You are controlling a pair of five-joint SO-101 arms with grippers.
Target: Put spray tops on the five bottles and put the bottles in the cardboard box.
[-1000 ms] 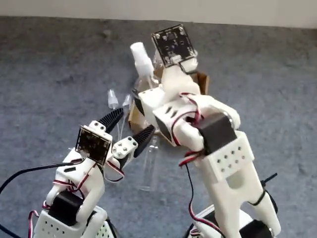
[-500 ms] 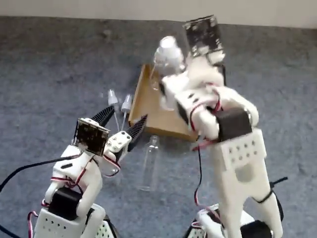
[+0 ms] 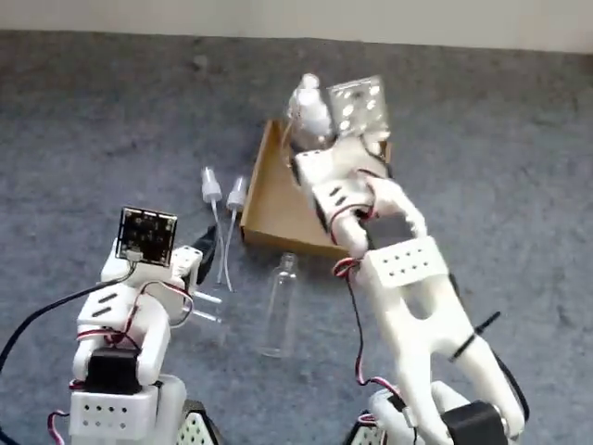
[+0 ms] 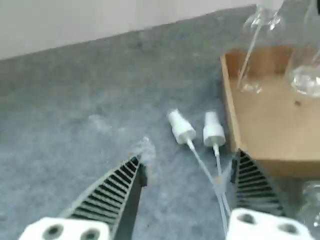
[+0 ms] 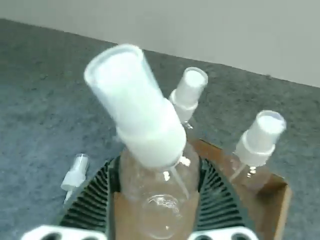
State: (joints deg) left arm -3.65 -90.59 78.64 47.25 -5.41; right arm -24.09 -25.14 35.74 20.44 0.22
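Observation:
My right gripper [image 5: 155, 192] is shut on a clear bottle [image 5: 152, 200] fitted with a white spray top [image 5: 137, 112], held tilted over the cardboard box [image 3: 269, 199]. Two more capped bottles [image 5: 187, 92] [image 5: 260, 135] stand in the box beyond it. In the high view that held bottle [image 3: 309, 104] is at the box's far end. My left gripper [image 4: 189, 160] is open low over the carpet, just short of two loose spray tops [image 4: 181, 127] [image 4: 213, 129] that lie beside the box [image 4: 265, 115]. A bare bottle [image 3: 278, 301] lies on the carpet in front of the box.
Grey carpet covers the table, with a pale wall along the far edge. The loose spray tops [image 3: 211, 185] [image 3: 236, 193] lie left of the box wall. A black cable [image 3: 37, 324] trails from the camera board on the left arm's wrist.
The right arm swung the capped bottle right and down over the box. The left arm drew back and lowered, its gripper now pointing at the loose spray tops.

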